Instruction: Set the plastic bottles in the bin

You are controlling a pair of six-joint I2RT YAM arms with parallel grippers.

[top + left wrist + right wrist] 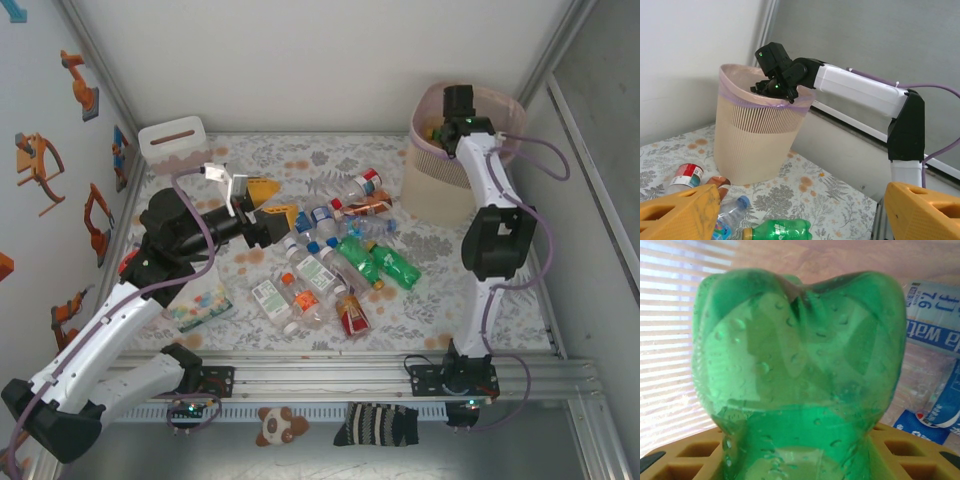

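Observation:
The beige bin [432, 190] stands at the far right; in the left wrist view the bin [752, 140] shows its ribbed wall and pink liner. My right gripper [456, 106] reaches down into it, shut on a green plastic bottle [800, 365], whose base faces the camera between the yellow fingers [685, 460]. A blue-labelled bottle [935, 355] lies inside the bin. Several plastic bottles [325, 265], among them two green ones [380, 262], lie in a heap mid-table. My left gripper [273, 203] hovers open over the heap's left end, and beneath it I see a green bottle [779, 230] and a blue-capped clear one [732, 210].
A white box with a slot [172, 140] sits at the far left. A flat packet with coloured dots [200, 305] lies under the left arm. On the near ledge rest a plush toy [278, 425] and a striped sock [378, 425]. Walls close in on three sides.

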